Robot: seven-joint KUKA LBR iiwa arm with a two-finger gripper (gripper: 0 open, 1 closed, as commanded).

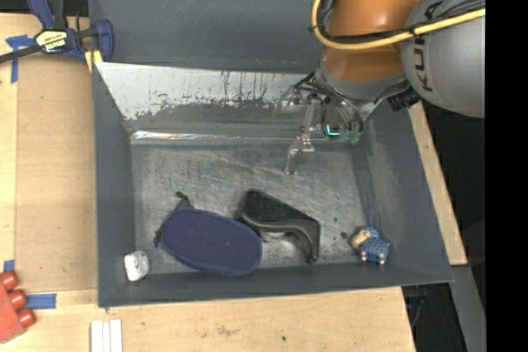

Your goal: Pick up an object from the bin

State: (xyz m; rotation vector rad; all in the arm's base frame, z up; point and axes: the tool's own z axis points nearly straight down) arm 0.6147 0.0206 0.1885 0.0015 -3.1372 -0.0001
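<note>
My gripper (304, 144) hangs over the bare floor at the back of the bin, right of centre, near the back wall. Nearest to it, toward the front, lies a black curved thing (280, 220) like a small shoe or holder. A dark blue oval pouch (209, 241) lies to the left of the black thing and touches it. In the front right corner sits a small blue and yellow toy (370, 245).
A small white cap-like piece (136, 264) lies in the front left corner. The bin's sloping walls rise on all sides. The arm, with its orange cover and yellow cable, hangs over the back right corner.
</note>
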